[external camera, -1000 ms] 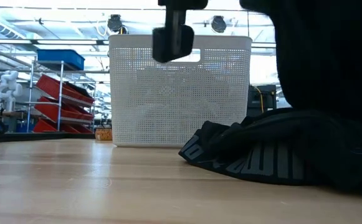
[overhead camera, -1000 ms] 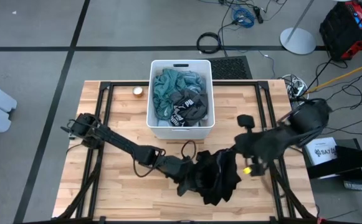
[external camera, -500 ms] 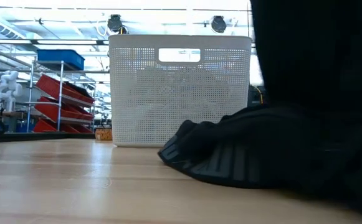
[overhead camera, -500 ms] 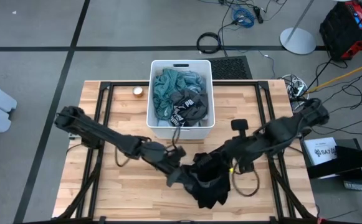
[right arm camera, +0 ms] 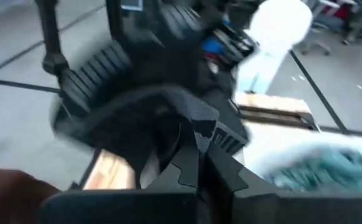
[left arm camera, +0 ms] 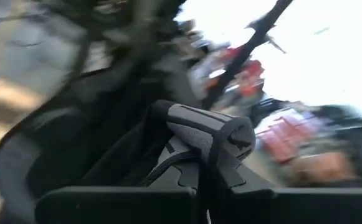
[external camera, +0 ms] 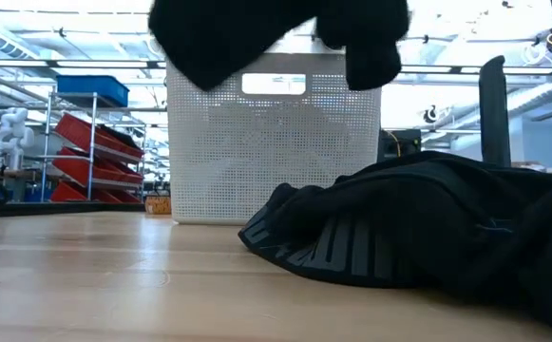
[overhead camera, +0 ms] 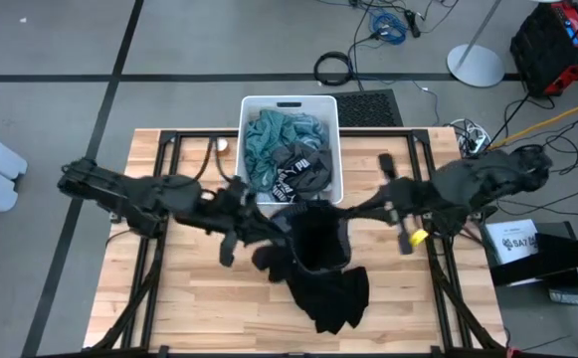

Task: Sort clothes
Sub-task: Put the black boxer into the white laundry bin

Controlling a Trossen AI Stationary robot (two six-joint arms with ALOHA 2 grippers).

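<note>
while pinched shut by left gripper (overhead camera: 281, 214) and right gripper (overhead camera: 340, 210), limp black garment (overhead camera: 320, 261) sags; best gripped at edges.

1. The black garment (overhead camera: 320, 261) now hangs stretched between the two grippers in front of the white bin (overhead camera: 327, 189), its top edge lifted off the table; a second ago it lay bunched lower on the wood.
2. The left gripper (overhead camera: 287, 214) has risen and moved toward the bin, clamped on the fabric.
3. The right gripper (overhead camera: 340, 211) has swung inward and up, likewise clamped on it.
4. In the low view the raised cloth now hangs across the top, and the bin shows clear.
</note>
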